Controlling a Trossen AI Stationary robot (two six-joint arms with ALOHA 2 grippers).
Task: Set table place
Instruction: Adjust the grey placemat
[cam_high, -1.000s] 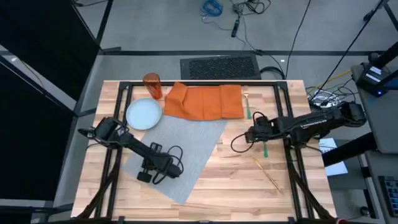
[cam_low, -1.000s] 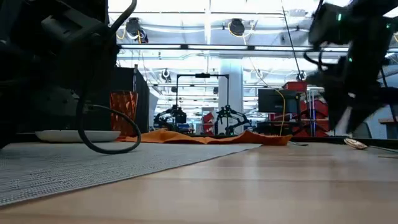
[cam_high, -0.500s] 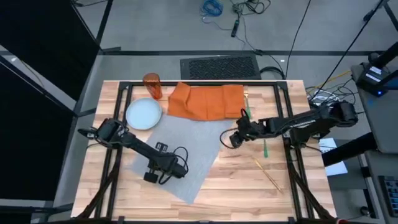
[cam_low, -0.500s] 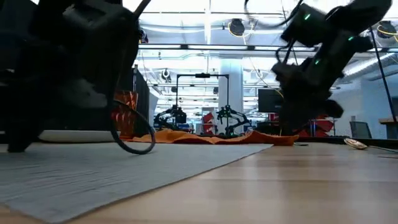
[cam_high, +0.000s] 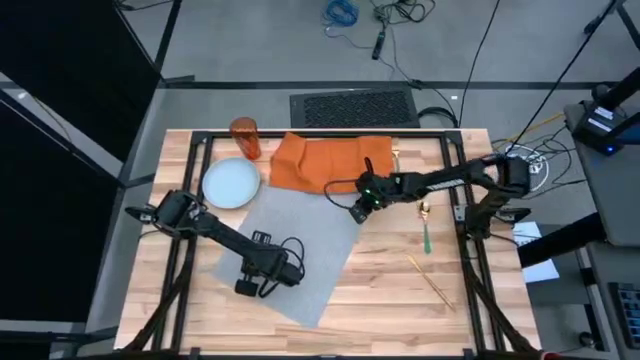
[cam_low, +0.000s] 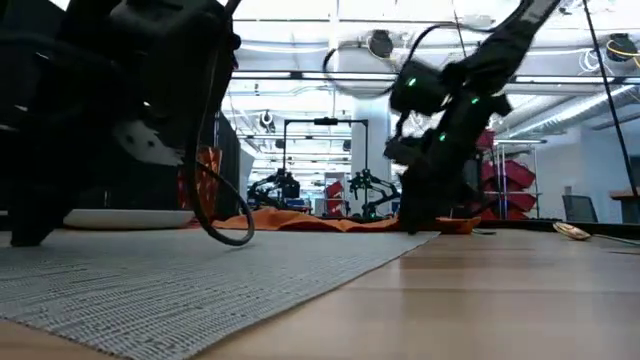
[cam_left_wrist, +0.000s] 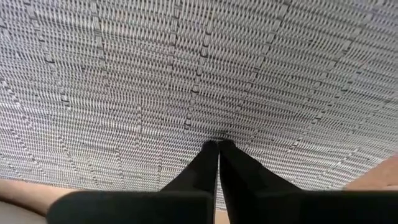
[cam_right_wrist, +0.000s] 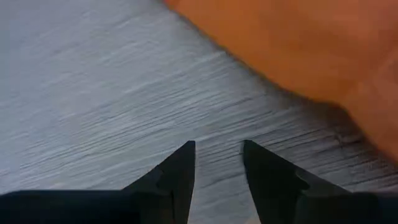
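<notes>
The task is hardly begun: the grey woven cloth placemat lies crooked, pinched by the clenched left gripper, while the released right gripper hovers at its corner, the round pale-blue plate well beyond both.

Blk arms — looped cables, grn LED

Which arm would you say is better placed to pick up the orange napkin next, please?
Probably the right: the right gripper hangs open at the placemat's corner beside the napkin, while the left gripper is shut on the placemat's far end.
</notes>
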